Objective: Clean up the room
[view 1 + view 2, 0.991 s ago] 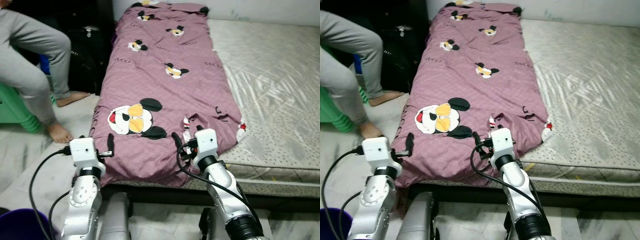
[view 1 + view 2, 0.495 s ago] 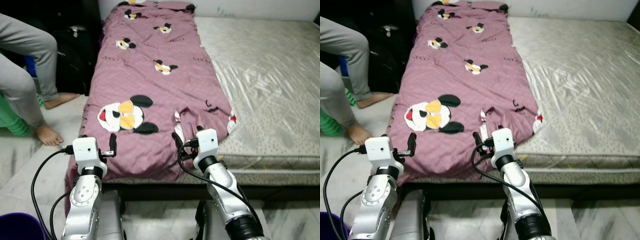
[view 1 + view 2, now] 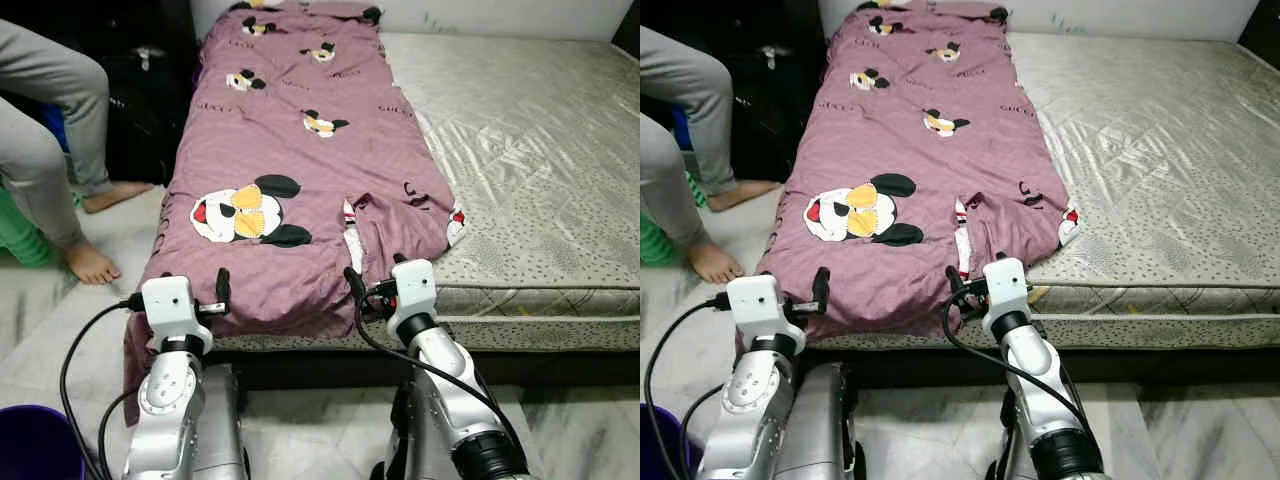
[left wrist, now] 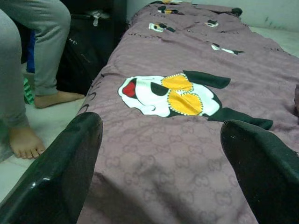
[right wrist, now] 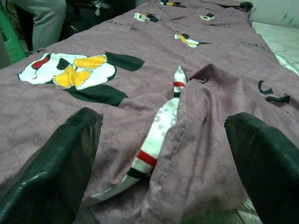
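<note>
While both end effectors (image 4: 161, 154) gape | blanket (image 3: 290, 150) lies just ahead

The purple blanket (image 3: 300, 150) is matt woven cloth with a faint tone-on-tone pattern and printed cartoon patches. Its turned-back corner shows a white striped lining (image 5: 156, 135). The mattress (image 3: 530, 150) wears a quilted, satiny cover with a soft sheen. The fingers (image 4: 56, 177) look like glossy black plastic. The floor (image 3: 40, 330) seems polished marble-like stone, though it is partly blurred. A person's trousers (image 3: 50, 110) are soft grey jersey.
</note>
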Motion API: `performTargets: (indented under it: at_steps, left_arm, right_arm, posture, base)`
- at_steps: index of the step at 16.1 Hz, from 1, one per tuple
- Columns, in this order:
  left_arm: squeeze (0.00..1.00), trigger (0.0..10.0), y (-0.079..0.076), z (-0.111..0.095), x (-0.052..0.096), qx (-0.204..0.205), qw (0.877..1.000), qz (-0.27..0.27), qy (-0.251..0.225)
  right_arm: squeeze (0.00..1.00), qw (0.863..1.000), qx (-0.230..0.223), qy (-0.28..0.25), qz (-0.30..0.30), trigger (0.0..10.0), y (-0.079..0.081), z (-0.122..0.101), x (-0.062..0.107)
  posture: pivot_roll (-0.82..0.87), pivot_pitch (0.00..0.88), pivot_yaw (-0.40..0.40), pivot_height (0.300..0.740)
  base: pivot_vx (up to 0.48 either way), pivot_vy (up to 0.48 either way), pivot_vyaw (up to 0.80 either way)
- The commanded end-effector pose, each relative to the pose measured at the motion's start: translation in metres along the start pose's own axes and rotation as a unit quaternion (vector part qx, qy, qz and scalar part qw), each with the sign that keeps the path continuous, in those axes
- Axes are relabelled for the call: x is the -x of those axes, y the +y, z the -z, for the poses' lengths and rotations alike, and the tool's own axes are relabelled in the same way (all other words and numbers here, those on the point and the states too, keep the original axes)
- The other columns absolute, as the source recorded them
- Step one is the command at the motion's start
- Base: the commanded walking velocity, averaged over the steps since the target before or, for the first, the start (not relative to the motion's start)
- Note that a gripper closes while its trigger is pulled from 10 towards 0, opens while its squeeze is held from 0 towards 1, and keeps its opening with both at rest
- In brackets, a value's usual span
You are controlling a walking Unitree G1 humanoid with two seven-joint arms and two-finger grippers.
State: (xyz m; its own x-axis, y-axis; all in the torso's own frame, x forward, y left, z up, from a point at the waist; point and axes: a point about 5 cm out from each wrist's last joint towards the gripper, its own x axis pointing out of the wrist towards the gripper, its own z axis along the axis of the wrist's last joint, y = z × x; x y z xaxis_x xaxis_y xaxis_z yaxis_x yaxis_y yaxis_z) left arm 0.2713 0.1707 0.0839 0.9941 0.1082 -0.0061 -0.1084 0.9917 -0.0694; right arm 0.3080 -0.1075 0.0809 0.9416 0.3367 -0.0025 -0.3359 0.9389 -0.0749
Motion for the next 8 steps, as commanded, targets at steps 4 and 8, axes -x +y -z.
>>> performTargets:
  at_steps: [4, 8]
  left_arm:
    - [0.0, 10.0, -0.0025, -0.002, -0.0012, 0.003, 1.0, 0.006, -0.002]
    - [0.0, 10.0, -0.0029, -0.002, -0.0018, 0.003, 1.0, 0.008, -0.003]
  right_arm:
    - [0.0, 1.0, -0.001, 0.005, 0.007, 10.0, -0.0039, 0.0015, 0.0006]
    - [0.0, 1.0, 0.005, 0.0, 0.0, 10.0, -0.0021, 0.0, 0.0003]
  posture:
    - [0.03, 0.11, -0.038, 0.522]
    - [0.03, 0.111, -0.038, 0.522]
  base:
    - [0.0, 0.0, 0.0]
    - [0.123, 0.0, 0.15]
